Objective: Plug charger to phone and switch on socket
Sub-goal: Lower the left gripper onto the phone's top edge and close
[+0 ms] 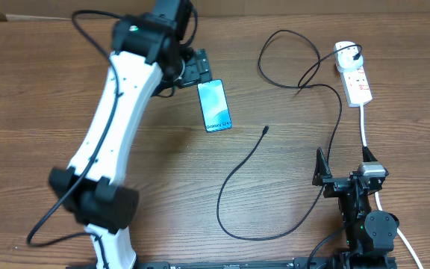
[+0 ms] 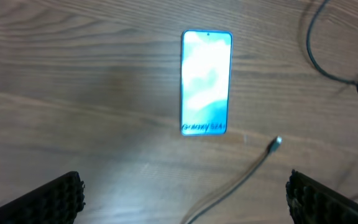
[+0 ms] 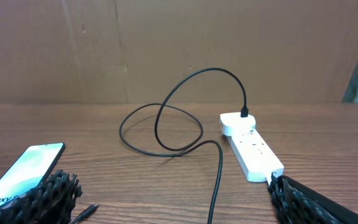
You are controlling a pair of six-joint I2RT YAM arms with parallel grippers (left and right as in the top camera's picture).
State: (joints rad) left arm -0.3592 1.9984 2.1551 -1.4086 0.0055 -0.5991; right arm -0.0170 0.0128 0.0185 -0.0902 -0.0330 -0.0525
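**A:** While the phone (image 1: 215,105) lies flat and screen-up at the far centre of the wooden table (image 1: 36,90), what worries you?

**B:** It is free to slide. The charger's connector tip (image 1: 266,129) rests just right of it and a little nearer, apart from it. Pushing that tip into the phone's near edge could shove the phone away unless something braces it.

**A:** And the pickup?

**B:** The tip is tiny and lies flat on the wood. The left gripper (image 2: 185,208) hovers over the phone with its jaws spread wide and nothing between them. The right gripper (image 3: 179,208) sits at the near right, equally spread and empty. Either could pinch the thin black cable (image 3: 219,168) behind the tip, so the connector would droop or twist.

**A:** Snags?

**B:** The cable loops toward the near side, then runs past the right gripper to the white plug (image 1: 344,51) on the far end of the socket (image 1: 354,72) at the far right. A tug could drag that slack against the right arm (image 1: 364,217) or shift the socket. The thick white cord (image 1: 364,123) runs close by that arm too.

**A:** What can't you make out?

**B:** The phone's port, the tip's orientation, and whether the red switches (image 1: 359,77) are on or off. The left arm (image 1: 118,112) covers the table beneath it in the overhead view, and each wrist view cuts off its own fingers (image 2: 55,199).
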